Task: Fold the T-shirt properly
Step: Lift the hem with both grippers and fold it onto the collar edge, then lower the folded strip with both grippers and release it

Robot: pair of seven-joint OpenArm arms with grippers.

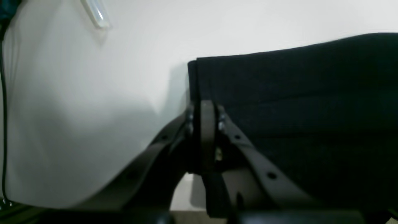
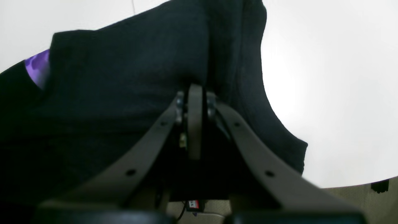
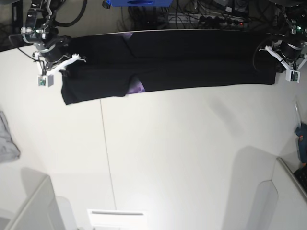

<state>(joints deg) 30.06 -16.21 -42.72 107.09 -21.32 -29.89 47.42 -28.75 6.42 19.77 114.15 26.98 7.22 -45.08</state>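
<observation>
Held up by both hands over the far part of the white worktop (image 3: 158, 158): the black T-shirt (image 3: 192, 62), already doubled lengthwise into a long narrow band running almost the full width. Judged from that shape, first lengthwise folds done; crosswise folds into a compact stack not yet made, so roughly the early-to-middle part of the job. Showing at a gap in the near edge of the band, a bit of purple patch (image 3: 137, 87), seen again at the cloth's edge in the right wrist view.

Left hand (image 1: 206, 109) at one end of the band, jaws pressed together; tips on the cloth's corner edge, with fabric pinched between them. Right hand (image 2: 195, 93) at the other end, jaws likewise closed, tips buried against dark folds; it has hold of the cloth too.

Off to the side, a small grey cloth (image 3: 7, 139), well apart from the shirt.

Writing: none readable. A tiny red-and-white tag under the right hand, too small and blurred to make out. No brand visible on the shirt.
</observation>
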